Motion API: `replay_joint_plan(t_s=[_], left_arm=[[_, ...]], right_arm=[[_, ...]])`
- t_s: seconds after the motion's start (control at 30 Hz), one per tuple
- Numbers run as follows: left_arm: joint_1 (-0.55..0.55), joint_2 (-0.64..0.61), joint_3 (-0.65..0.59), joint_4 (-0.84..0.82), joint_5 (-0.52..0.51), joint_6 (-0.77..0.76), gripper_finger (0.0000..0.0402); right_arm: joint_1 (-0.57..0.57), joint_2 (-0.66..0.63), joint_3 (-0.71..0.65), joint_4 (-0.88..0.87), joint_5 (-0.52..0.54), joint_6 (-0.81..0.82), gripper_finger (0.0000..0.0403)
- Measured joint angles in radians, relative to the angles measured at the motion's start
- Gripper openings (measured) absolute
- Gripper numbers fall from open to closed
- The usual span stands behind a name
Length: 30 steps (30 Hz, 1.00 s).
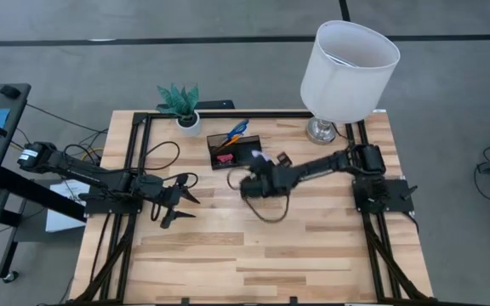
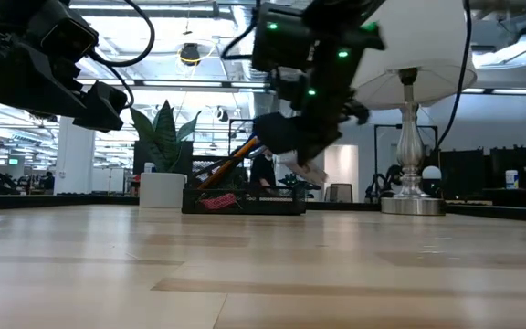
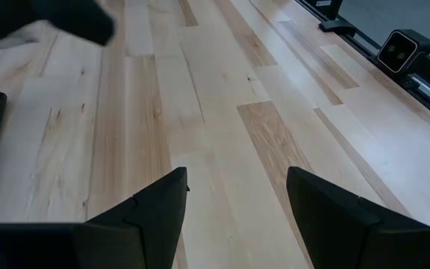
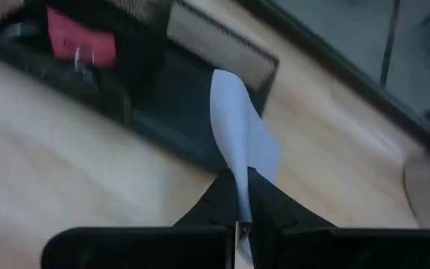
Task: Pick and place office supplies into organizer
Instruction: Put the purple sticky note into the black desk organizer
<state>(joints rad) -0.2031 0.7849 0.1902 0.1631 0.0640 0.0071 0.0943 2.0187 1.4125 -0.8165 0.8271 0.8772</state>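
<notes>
The black organizer (image 1: 232,150) stands at the table's far middle and holds orange pencils (image 1: 225,135), the blue-handled scissors (image 1: 240,129) and the pink binder clip. My right gripper (image 1: 258,170) hovers just right of and nearer than the organizer (image 4: 200,52), shut on the pale blue note pad (image 4: 241,127). In the low view the right gripper (image 2: 304,151) is well above the table, with the pad (image 2: 311,172) sticking out below it. My left gripper (image 1: 177,201) waits open over bare wood at the table's left (image 3: 237,202). The pen does not show. My right gripper pinches the note pad by one edge (image 4: 239,196) between its two fingers. The pad stands edge-on out of the fingertips (image 4: 263,205), thin and slightly curved, and is lifted clear of the table. Its free end (image 4: 226,86) points toward the organizer's lower tray.
A white plant pot (image 1: 189,121) stands left of the organizer and a lamp with a white shade (image 1: 347,59) at the far right corner. A loose cable (image 1: 270,208) loops under the right arm. The near half of the wooden table (image 1: 253,255) is bare.
</notes>
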Motion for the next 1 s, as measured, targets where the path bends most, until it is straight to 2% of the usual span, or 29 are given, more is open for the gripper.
replay_joint_plan(t_s=[0.23, 0.53, 0.7, 0.8, 1.0], left_arm=[[0.0, 0.0, 0.0, 0.0, 0.0, 0.0, 0.0223], [0.0, 0.0, 0.0, 0.0, 0.0, 0.0, 0.0223], [0.0, 0.0, 0.0, 0.0, 0.0, 0.0, 0.0223], [0.0, 0.0, 0.0, 0.0, 0.0, 0.0, 0.0223], [0.0, 0.0, 0.0, 0.0, 0.0, 0.0, 0.0223]], right_arm=[[-0.119, -0.002, 0.04, 0.225, -0.108, -0.268, 0.0003], [-0.216, -0.002, 0.04, 0.243, -0.178, -0.311, 0.0003], [-0.22, -0.003, 0.04, 0.25, -0.187, -0.311, 0.0007], [-0.218, -0.003, 0.04, 0.265, -0.197, -0.32, 0.0038], [-0.214, -0.003, 0.04, 0.32, -0.234, -0.355, 0.0127]])
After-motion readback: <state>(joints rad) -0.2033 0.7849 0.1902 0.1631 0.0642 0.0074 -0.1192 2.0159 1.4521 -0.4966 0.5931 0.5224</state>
